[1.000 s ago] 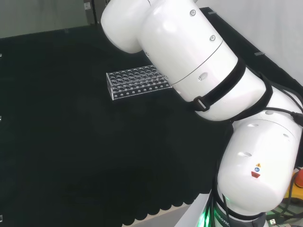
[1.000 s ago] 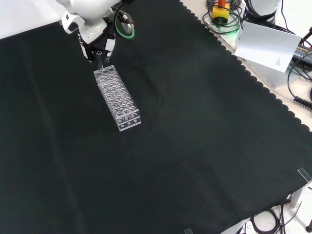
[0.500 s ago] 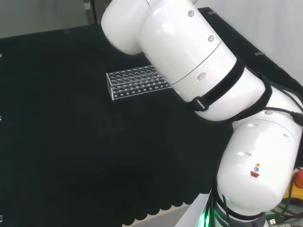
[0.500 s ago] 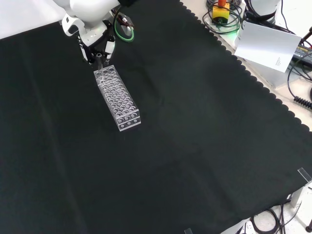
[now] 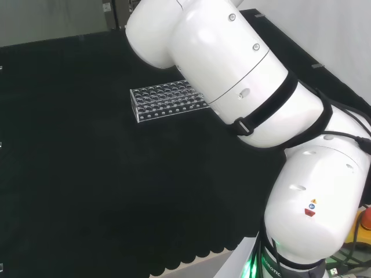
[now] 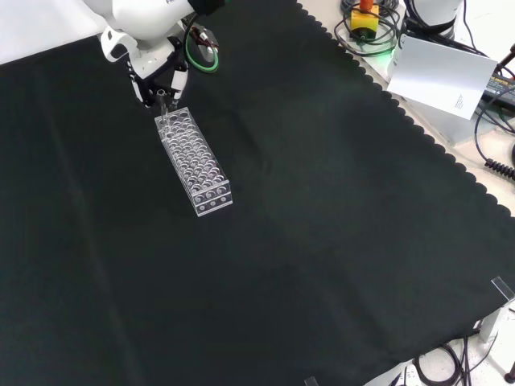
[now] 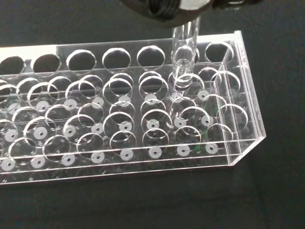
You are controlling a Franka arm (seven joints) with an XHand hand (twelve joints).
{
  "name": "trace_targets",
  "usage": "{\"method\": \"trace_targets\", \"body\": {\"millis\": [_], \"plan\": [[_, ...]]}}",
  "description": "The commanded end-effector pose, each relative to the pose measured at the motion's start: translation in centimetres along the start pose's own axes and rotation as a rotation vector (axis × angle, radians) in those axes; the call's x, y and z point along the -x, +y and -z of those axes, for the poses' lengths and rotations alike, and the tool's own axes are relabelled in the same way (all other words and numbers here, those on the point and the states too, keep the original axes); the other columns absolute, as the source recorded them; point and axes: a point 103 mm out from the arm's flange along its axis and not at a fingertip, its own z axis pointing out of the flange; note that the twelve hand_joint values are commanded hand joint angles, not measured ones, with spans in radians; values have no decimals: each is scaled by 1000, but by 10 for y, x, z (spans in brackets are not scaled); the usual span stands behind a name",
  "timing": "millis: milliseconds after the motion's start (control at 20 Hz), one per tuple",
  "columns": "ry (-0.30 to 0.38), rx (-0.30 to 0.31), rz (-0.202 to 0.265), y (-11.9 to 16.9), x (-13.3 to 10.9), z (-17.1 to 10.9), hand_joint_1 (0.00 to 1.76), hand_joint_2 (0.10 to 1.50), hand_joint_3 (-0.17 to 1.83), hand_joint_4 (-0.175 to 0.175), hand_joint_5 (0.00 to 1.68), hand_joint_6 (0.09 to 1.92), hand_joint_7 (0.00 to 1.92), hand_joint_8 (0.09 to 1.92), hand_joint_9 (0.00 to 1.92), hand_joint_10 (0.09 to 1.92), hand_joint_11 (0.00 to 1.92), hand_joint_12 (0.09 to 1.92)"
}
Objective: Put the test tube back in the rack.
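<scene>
Clear test tube [image 7: 185,52] upright, lower end inside a hole of the clear rack [image 7: 143,119], in the row of holes second from the end wall. Upper end of the tube hidden behind the blurred hand [image 7: 167,7]; the fingers grip it. In the front view, tube [image 6: 162,108] at the rack's [image 6: 195,165] 11 o'clock end, hand [image 6: 157,76] directly above. Rack lying on the black tabletop [image 6: 322,209].
</scene>
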Motion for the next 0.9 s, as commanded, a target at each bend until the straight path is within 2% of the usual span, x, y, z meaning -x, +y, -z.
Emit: {"method": "trace_targets", "body": {"millis": [50, 300, 900], "plan": [[3, -11, -11, 7, 5, -7, 1414, 1006, 0, -175, 1149, 553, 1732, 484, 1187, 805, 951, 1168], [4, -13, -8, 7, 4, -10, 1414, 1006, 0, -175, 1150, 553, 1732, 483, 1187, 805, 951, 1168], [22, -51, 24, 9, -12, -38, 1414, 1006, 0, -175, 1150, 552, 1733, 481, 1187, 804, 951, 1167]]}}
